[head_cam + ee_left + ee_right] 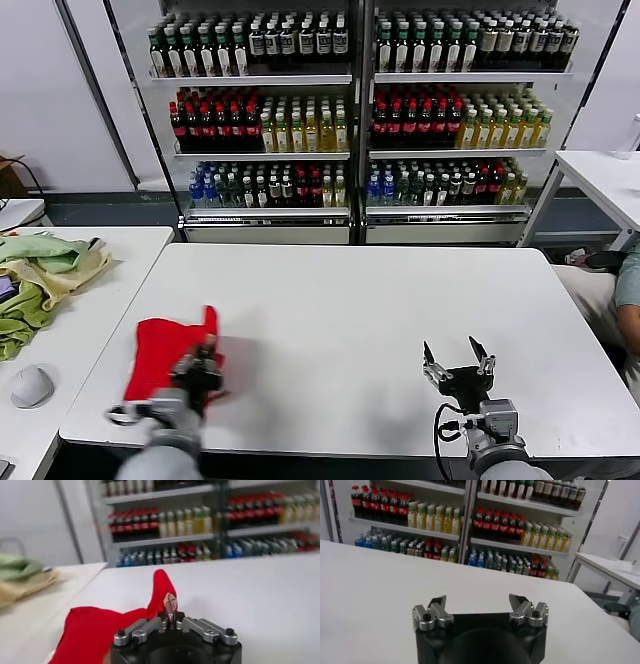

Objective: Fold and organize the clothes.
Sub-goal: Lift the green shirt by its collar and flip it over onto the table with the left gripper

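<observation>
The red T-shirt (160, 355) is pinched tight by the left gripper (203, 362) on the white table (350, 320). The right gripper (458, 357) is held wide open, with nothing in it.

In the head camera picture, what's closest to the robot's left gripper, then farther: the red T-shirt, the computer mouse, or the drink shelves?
1. Red T-shirt: pinched in the left gripper.
2. Computer mouse: on the side table to its left.
3. Drink shelves: beyond the table.

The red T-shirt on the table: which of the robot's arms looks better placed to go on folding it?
Left, probably. The left gripper is shut on the red T-shirt, a pinched fold standing up. The right gripper hovers open over bare table, well away.
</observation>
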`<state>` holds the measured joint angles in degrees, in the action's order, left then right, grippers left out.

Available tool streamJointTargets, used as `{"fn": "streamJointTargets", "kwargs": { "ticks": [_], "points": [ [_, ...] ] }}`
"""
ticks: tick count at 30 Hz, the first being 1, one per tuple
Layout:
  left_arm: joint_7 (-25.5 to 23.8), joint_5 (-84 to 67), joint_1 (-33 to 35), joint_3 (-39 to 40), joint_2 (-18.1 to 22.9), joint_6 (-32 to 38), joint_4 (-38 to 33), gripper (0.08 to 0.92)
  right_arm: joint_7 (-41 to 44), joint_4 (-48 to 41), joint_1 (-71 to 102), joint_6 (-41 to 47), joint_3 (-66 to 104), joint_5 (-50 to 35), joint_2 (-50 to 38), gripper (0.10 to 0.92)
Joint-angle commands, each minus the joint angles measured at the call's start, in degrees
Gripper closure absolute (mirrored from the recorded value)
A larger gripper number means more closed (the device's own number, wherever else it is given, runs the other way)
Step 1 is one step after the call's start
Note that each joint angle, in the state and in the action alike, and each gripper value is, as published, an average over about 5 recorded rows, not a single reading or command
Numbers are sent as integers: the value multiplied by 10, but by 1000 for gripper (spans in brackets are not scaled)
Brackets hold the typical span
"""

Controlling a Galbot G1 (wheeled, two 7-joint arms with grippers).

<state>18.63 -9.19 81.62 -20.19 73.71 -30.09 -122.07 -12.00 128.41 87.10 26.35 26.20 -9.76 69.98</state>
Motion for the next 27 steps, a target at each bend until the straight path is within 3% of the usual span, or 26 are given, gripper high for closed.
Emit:
{"fn": "streamJointTargets", "kwargs": {
  "ticks": [1,14,21,24,27],
  "points": [
    [-5,653,-48,207,115,33,77,864,1,3,0,1,0,2,1,203],
    [-29,659,-83,139,73,16,73,864,1,-2,-5,-1,-2,4,4,203],
    [-20,611,-60,206,107,16,105,864,1,-1,-4,-1,0,4,5,203],
    [-22,489,-74,237,124,15,95,864,1,2,-2,-1,2,4,4,203],
    [-29,269,-100,246,132,1,62,823,1,5,-1,-1,4,3,2,203]
  ]
}}
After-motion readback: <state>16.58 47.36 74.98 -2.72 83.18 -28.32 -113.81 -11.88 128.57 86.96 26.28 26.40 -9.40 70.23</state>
